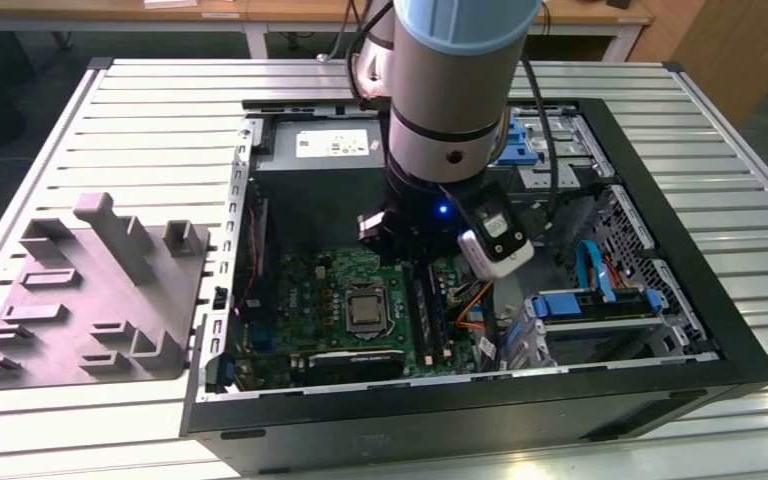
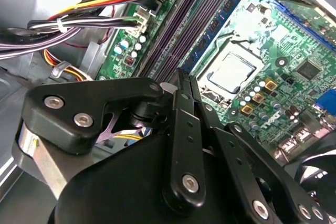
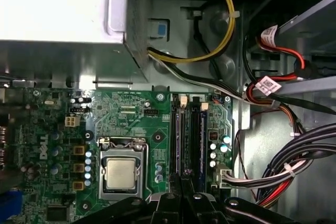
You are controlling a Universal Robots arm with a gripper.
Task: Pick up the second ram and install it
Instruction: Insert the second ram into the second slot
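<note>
Second ram (image 2: 219,14) stands seated on the motherboard (image 3: 131,111), just beside the CPU (image 3: 120,174), on the exterior view's right of it. Gripper (image 2: 184,77) claw pinched narrow, tips over one end of the stick.

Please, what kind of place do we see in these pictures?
Probably a robotics lab or test workshop: an open computer case lies on a slatted metal table, a robot arm reaches into it, and wooden desks stand behind.

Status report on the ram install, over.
Hand shut, low over the memory slots. A ram stick sits seated in a slot; whether it's the second, can't tell. Cables lie beside, clear of the hand.
</note>
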